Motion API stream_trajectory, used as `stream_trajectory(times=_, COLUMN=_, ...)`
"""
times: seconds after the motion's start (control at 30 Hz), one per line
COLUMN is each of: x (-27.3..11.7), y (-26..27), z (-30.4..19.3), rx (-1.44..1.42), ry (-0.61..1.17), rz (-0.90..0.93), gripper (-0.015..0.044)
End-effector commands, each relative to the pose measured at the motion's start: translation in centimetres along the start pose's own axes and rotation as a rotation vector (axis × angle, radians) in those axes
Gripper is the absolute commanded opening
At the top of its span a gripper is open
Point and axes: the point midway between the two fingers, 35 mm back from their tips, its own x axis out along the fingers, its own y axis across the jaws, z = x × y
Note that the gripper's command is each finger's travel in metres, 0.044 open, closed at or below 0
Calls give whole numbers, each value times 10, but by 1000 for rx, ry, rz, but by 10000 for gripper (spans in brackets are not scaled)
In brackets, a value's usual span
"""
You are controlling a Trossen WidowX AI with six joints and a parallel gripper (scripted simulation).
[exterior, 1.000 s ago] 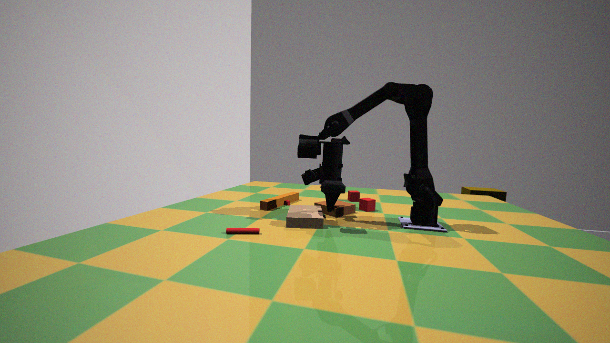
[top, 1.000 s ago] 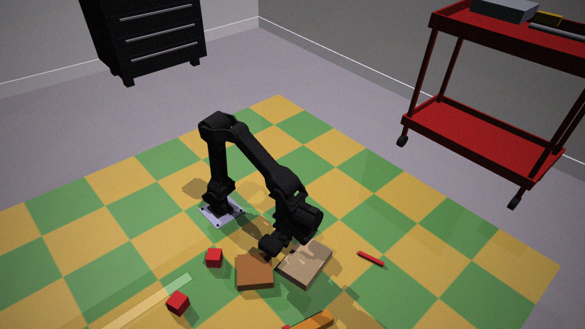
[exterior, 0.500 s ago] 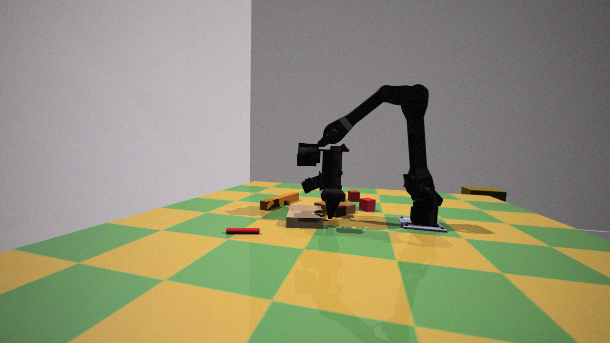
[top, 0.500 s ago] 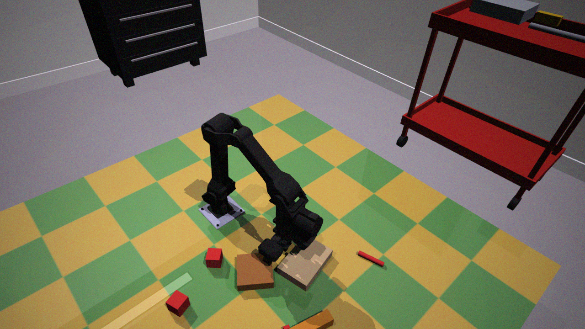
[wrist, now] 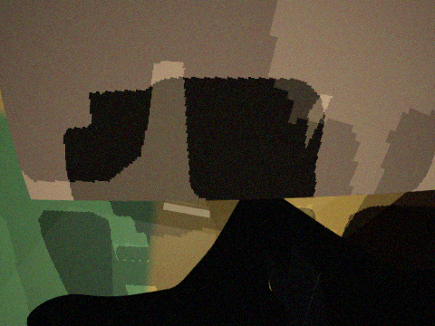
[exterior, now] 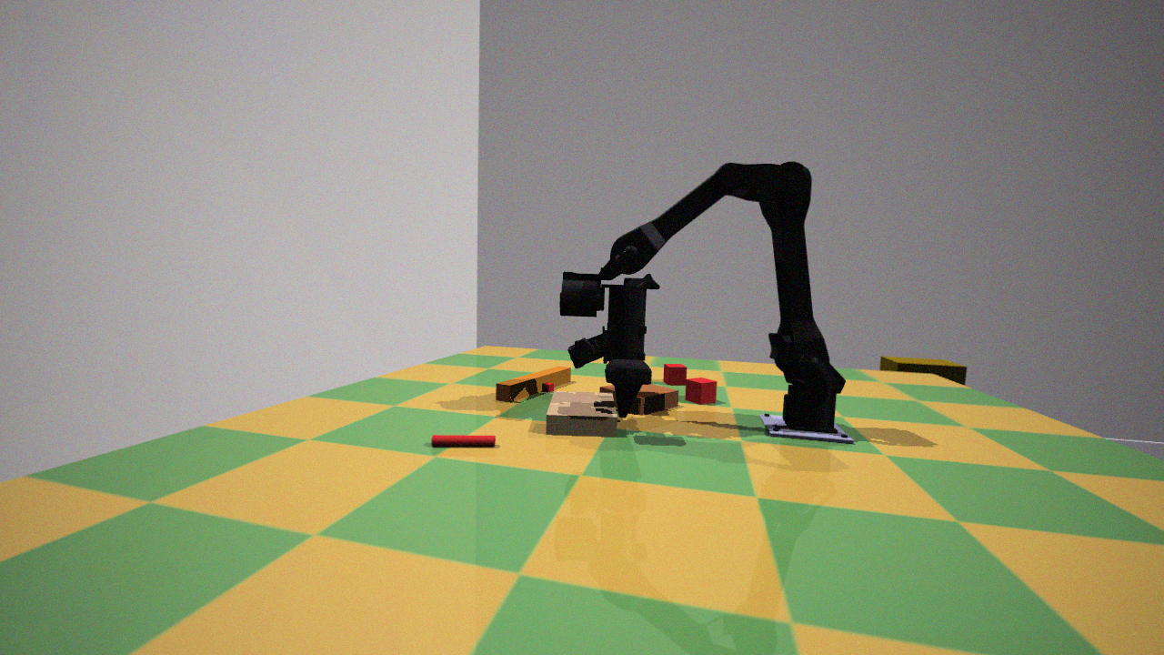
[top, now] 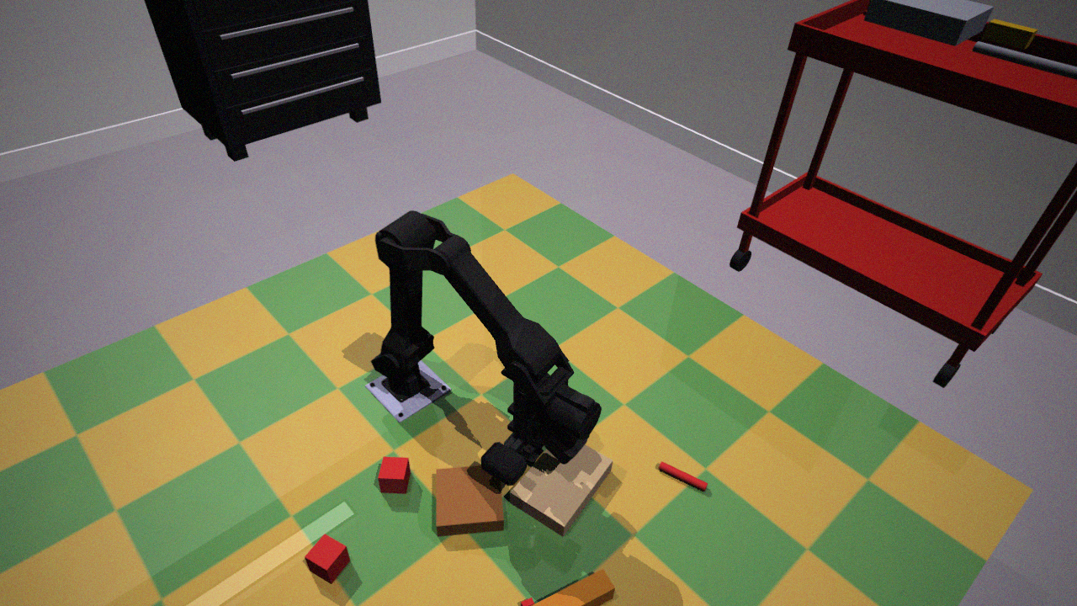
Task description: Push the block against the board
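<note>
The brown square block (top: 468, 501) (exterior: 660, 398) lies flat, turned at an angle to the pale board (top: 557, 501) (exterior: 582, 424) (wrist: 136, 36). In the top view the board's left corner is close to the block's right side; no whole sides meet. My gripper (exterior: 624, 413) (wrist: 256, 199) is shut and empty. It points down, tips low beside the board's arm-side edge; in the wrist view they meet that edge, but contact is unclear. The arm and shadows hide part of the board and the block's back right corner in the top view.
Two red cubes (top: 394, 475) (top: 326, 558) (exterior: 699, 390) (exterior: 675, 374) lie beyond the block's left. A red rod (top: 681, 475) (exterior: 463, 440) lies right of the board in the top view. An orange bar (top: 591, 591) (exterior: 536, 383) is at the front, with a small red piece beside it.
</note>
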Motion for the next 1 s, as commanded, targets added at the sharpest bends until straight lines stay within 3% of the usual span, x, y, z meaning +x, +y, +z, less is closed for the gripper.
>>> stream_trajectory(times=0.0, x=1, y=0, z=2, rx=-5, ry=5, rz=1, gripper=0)
stream_trajectory(times=0.97, x=1, y=0, z=23, rx=-5, ry=4, rz=1, gripper=0)
